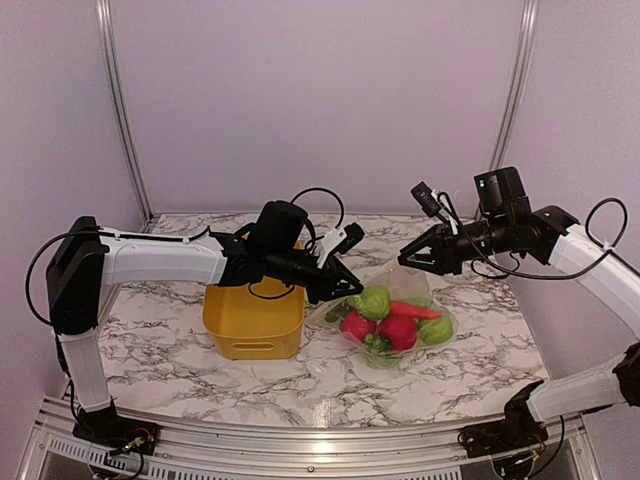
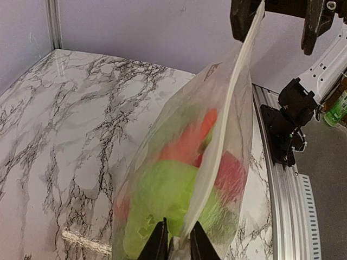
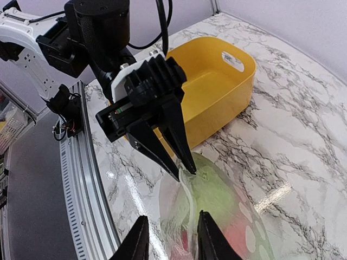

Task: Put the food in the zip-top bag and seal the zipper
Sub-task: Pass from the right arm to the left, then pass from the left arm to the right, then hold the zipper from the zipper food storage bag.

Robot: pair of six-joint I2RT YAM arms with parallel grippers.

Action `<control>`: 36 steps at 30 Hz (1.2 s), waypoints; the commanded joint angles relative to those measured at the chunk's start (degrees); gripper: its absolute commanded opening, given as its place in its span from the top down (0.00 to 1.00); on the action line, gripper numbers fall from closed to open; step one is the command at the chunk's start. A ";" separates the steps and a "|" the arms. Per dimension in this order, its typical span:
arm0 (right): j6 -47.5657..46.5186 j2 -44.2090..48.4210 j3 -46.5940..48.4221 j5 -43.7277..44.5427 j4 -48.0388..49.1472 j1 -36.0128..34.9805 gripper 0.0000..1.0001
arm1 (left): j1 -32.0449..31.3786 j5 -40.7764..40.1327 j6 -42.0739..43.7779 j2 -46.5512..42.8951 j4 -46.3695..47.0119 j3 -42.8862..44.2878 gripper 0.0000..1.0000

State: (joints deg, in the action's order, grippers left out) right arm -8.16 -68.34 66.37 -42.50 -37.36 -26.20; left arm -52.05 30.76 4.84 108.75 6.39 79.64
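Note:
The clear dotted zip-top bag (image 1: 416, 286) stands on the marble table right of the yellow bin, with the food inside: two round green items (image 1: 375, 301), two red ones (image 1: 398, 331) and a carrot (image 1: 416, 310). My left gripper (image 1: 345, 288) is slightly open around the left end of the zipper (image 2: 219, 146), which runs taut up to my right gripper (image 2: 274, 27). In the right wrist view, my right gripper (image 3: 169, 241) is open, its fingers straddling the zipper strip (image 3: 189, 208) just short of the left gripper (image 3: 186, 172). The bag's mouth edge is raised off the table.
The yellow bin (image 1: 253, 325) stands just left of the bag, under my left arm; it also shows in the right wrist view (image 3: 217, 81). The table's metal rail (image 1: 300, 440) runs along the near edge. Walls close the back and sides.

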 commanded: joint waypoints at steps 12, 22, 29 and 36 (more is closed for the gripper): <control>-3.42 -3.91 2.38 2.23 -1.18 -2.28 1.00 | 0.35 3.42 -1.42 -1.60 0.43 0.21 0.73; -3.72 -1.58 1.53 -0.22 -1.86 -2.35 1.00 | 0.71 5.02 -0.72 -3.17 -2.25 0.76 0.76; -3.41 -0.92 0.91 -0.04 -1.73 -2.32 1.00 | 0.75 3.85 0.52 -4.63 -3.65 0.25 0.72; -3.09 -1.09 1.08 -0.46 -1.48 -2.36 1.00 | 0.79 3.76 0.43 -4.19 -3.81 1.02 0.76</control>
State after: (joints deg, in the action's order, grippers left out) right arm -11.16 -70.81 66.48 -41.15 -39.75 -27.81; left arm -51.57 34.44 4.73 105.71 4.40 79.66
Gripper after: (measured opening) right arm 0.005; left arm 0.243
